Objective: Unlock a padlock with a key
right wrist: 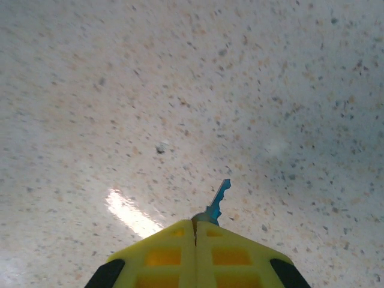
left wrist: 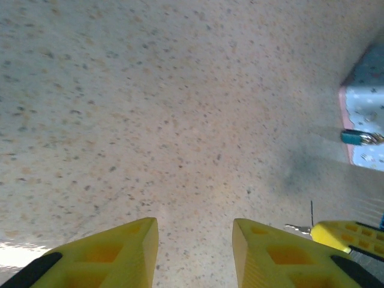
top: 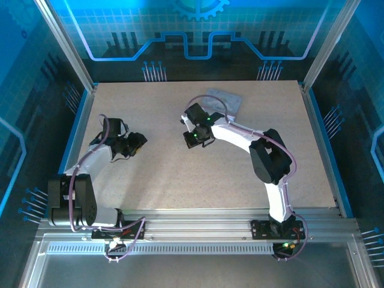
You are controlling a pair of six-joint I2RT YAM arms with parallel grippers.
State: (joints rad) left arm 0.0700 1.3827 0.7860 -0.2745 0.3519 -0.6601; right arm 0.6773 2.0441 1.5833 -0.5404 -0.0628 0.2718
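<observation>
At the edge of the tin [left wrist: 366,99] you see the padlock [left wrist: 359,137]; your right gripper [right wrist: 195,229] pinches the key [right wrist: 218,200] above speckled beige tabletop [top: 180,174], left gripper [left wrist: 195,225] half-parted, blue circuit-patterned walls [top: 198,36] around.

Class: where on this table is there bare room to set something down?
Bare: near middle of the speckled beige table, between the arms, and the far-left corner beyond the left tool. Crowded: far centre, where the right tool hangs near the pale silver-blue tin.
</observation>
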